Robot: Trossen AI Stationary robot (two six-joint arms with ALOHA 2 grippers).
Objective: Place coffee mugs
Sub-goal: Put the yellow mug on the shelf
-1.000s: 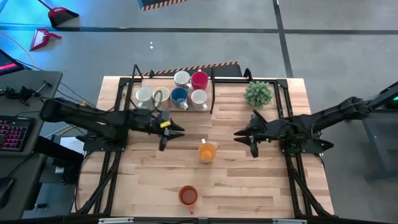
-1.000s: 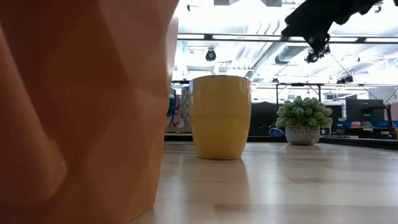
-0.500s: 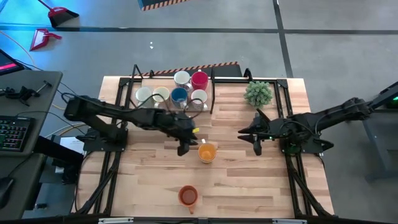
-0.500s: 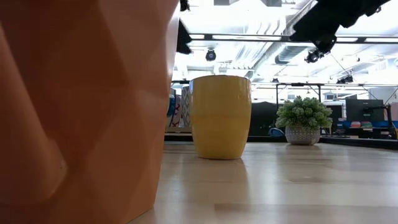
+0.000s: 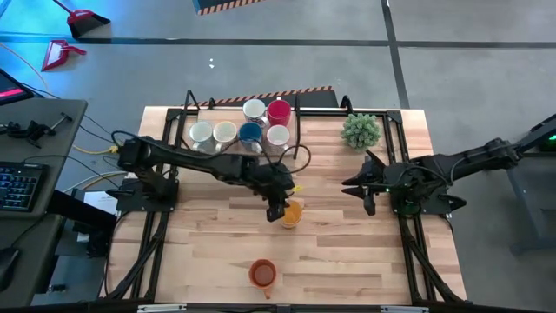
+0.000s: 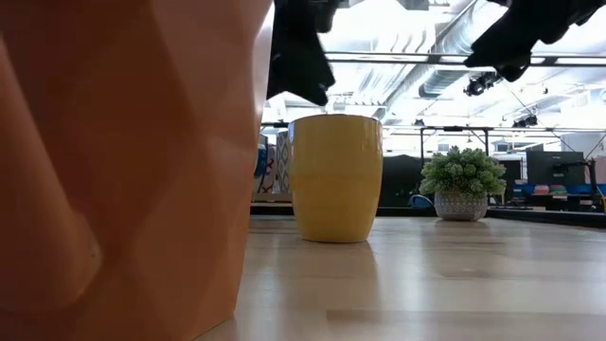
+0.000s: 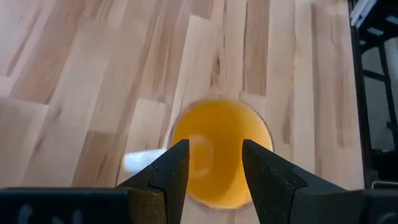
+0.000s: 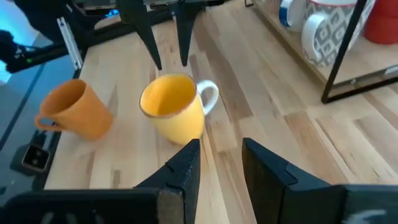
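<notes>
- faceted orange ceramic mug [image 5: 262,273] sits nearest on the wooden counter [image 5: 347,252]
- left hand [image 5: 278,211], fingers apart and holding nothing, hovers above the round yellow ceramic mug [image 5: 291,213] mid-counter
- right hand [image 5: 367,201] waits aside, part open, empty

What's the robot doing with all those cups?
It is putting coffee mugs away. The left gripper hangs open just above the yellow mug in the middle of the table, not gripping it yet. The right gripper waits off to the side, holding nothing. An orange mug sits near the front edge, and six more mugs stand together at the back.
</notes>
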